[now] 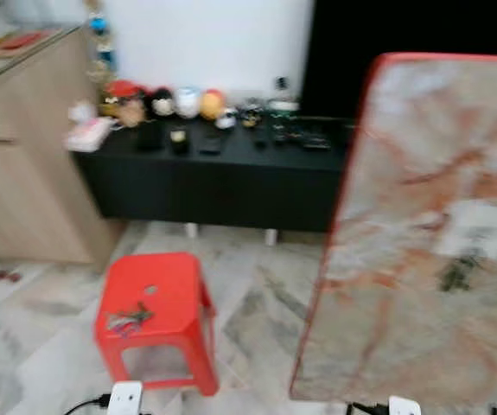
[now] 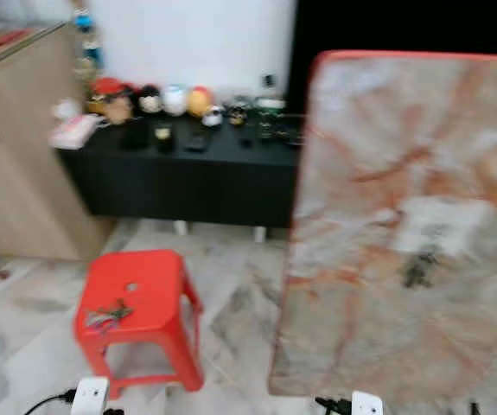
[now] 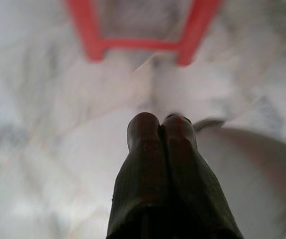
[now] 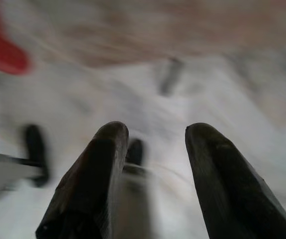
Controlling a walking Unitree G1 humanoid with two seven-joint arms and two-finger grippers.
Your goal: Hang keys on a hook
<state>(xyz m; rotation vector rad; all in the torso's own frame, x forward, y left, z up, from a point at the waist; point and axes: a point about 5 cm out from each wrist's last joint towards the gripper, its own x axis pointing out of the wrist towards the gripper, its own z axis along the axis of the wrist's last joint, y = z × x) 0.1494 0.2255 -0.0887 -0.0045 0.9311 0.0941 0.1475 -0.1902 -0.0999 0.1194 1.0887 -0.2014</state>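
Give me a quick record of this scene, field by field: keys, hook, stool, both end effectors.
keys: lying on the red stool seat, near its front left part
hook: dark shape on a white patch of the marble board, blurred
left end effector: low above the floor, fingers shut, empty
right end effector: low above the floor, fingers open, empty
behind: black cabinet with figurines

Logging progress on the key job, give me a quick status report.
Left pincer shut, empty, above floor. Right pincer open, empty. Keys on red stool, untouched. Marble-patterned board stands at right; views blurred.
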